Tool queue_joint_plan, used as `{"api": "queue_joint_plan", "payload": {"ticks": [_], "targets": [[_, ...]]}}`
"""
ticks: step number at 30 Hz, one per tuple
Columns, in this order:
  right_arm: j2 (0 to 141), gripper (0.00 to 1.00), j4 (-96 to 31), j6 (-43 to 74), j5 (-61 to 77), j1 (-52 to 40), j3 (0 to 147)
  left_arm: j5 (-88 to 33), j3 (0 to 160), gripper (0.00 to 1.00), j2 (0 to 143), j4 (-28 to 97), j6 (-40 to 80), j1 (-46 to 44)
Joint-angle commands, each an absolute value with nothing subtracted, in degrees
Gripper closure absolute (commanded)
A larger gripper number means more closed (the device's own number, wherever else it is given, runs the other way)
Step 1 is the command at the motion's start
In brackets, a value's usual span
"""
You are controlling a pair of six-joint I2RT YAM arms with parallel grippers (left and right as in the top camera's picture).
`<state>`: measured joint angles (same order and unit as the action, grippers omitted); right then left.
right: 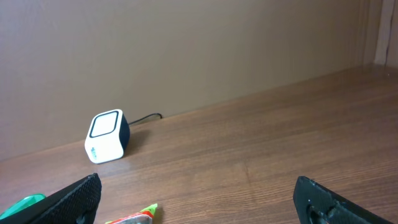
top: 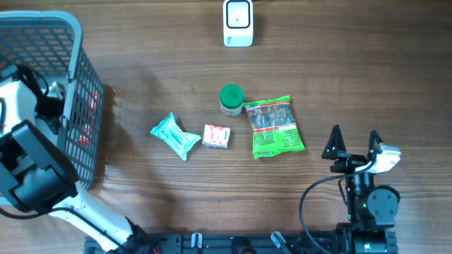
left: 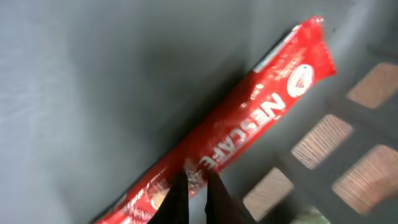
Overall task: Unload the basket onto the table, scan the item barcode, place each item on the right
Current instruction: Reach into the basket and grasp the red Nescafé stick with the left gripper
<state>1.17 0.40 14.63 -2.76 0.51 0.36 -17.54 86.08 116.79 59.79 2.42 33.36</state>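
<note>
Inside the grey basket (top: 42, 42) at the far left, a long red Nescafe sachet (left: 249, 124) lies slanted on the basket floor. My left gripper (left: 198, 180) is shut on the sachet's lower edge, its two dark fingers pinching the wrapper. The white barcode scanner (top: 238, 22) stands at the back of the table and also shows in the right wrist view (right: 107, 137). My right gripper (top: 354, 134) rests at the front right, open and holding nothing, its fingers (right: 74, 199) spread wide.
On the table's middle lie a green-lidded jar (top: 231, 99), a green snack packet (top: 275, 127), a light-blue packet (top: 174, 135) and a small red-and-white packet (top: 216, 136). The basket's lattice wall (left: 323, 143) stands close beside the sachet.
</note>
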Motion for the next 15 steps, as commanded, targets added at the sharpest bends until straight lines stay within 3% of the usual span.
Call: {"api": "queue_joint_plan", "payload": {"ticks": [1,5,7,9,12,15], "targets": [[0.80,0.00,0.60,13.67,-2.37,0.45,0.30,-19.46,81.43,0.96,117.36,55.88,1.91,33.61],[0.80,0.00,0.60,13.67,-2.37,0.45,0.30,-8.97,80.64,0.96,117.27,55.51,3.33,33.61],[0.80,0.01,0.60,13.69,-2.37,0.45,0.30,5.19,80.64,0.96,116.99,56.51,12.78,33.65],[0.80,0.00,0.60,13.67,-2.37,0.45,0.30,11.79,80.64,0.96,115.85,57.49,21.63,33.67],[0.80,0.00,0.60,13.69,-2.37,0.45,0.30,11.81,80.64,0.96,112.49,58.26,30.76,33.65],[0.80,0.00,0.60,13.67,-2.37,0.45,0.30,8.10,80.64,0.96,108.36,58.28,30.94,33.54]]}}
